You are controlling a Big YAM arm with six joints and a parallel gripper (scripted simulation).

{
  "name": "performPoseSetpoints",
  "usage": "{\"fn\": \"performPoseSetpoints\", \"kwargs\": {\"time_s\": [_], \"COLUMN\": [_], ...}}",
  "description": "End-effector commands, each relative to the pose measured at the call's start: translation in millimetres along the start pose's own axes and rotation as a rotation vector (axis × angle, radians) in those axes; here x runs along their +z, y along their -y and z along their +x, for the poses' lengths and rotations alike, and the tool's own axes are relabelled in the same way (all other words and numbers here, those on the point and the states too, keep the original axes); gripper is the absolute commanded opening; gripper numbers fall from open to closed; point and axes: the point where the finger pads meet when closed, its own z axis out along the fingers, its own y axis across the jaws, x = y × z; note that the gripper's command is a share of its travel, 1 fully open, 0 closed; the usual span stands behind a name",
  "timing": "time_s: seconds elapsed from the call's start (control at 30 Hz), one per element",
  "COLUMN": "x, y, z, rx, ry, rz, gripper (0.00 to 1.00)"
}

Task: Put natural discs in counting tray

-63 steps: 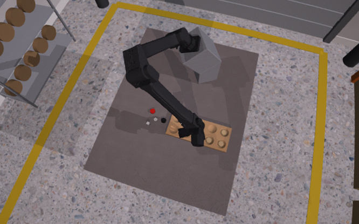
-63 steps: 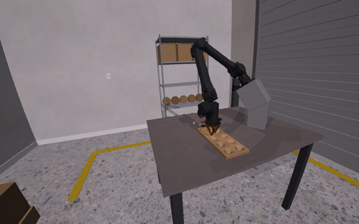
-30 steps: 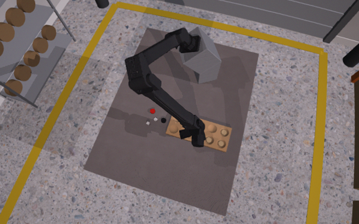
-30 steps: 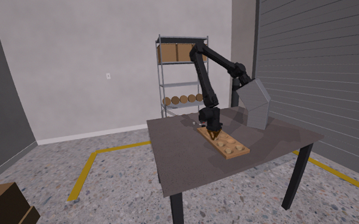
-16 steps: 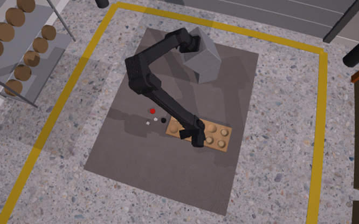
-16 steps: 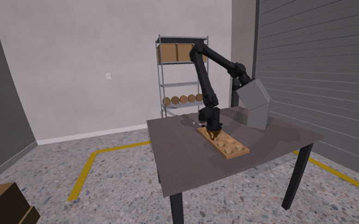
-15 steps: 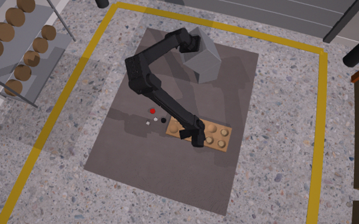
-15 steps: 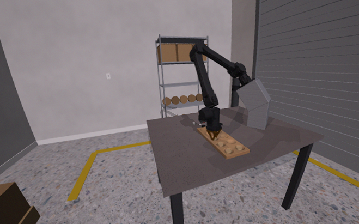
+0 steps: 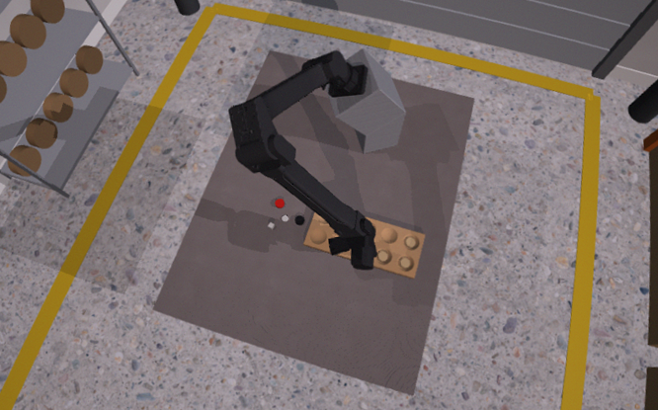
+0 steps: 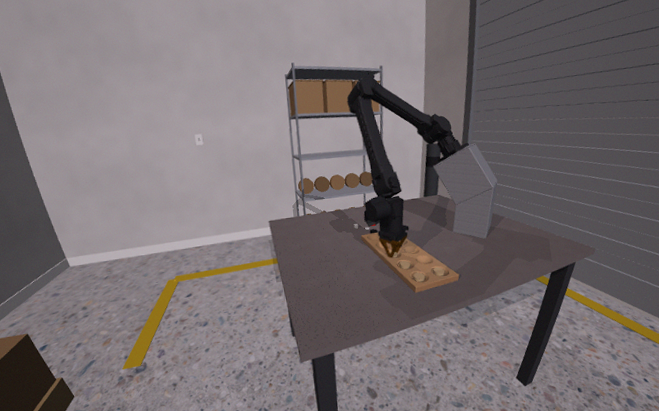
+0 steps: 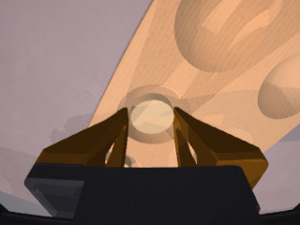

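The wooden counting tray (image 9: 375,242) lies flat on the table, also in the exterior view (image 10: 410,265). Three natural discs (image 9: 384,255) (image 9: 411,242) (image 9: 405,263) sit in pockets at its right end. Two pockets (image 9: 318,236) (image 9: 388,234) look empty. My gripper (image 11: 150,113) (image 10: 392,247) hangs low over the tray's middle. Its fingers stand slightly apart on either side of a pale natural disc (image 11: 152,116) that rests in a pocket at the tray's edge. The gripper is open and does not hold the disc. My arm hides this pocket in the overhead view.
A red disc (image 9: 279,203), a white disc (image 9: 285,218), a black disc (image 9: 299,220) and a small white cube (image 9: 270,225) lie on the table left of the tray. A grey block (image 9: 371,106) holds the arm's base at the back.
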Motion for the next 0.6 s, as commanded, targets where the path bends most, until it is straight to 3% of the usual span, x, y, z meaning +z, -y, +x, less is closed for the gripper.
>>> {"fn": "performPoseSetpoints", "kwargs": {"time_s": [0.0,0.17,0.27,0.33,0.57], "x": [-7.1,-8.9,-28.3,-28.3,-103.3], "y": [-13.8,-14.5,-11.8,-11.8,-9.5], "z": [-9.1,-9.3,-0.6,-0.6,0.1], "rx": [0.007,0.008,-0.002,-0.002,-0.001], "ry": [0.014,0.014,0.009,0.009,0.008], "rz": [-0.03,-0.032,-0.028,-0.028,-0.029], "gripper": [0.37,0.37,0.37,0.37,0.37]}}
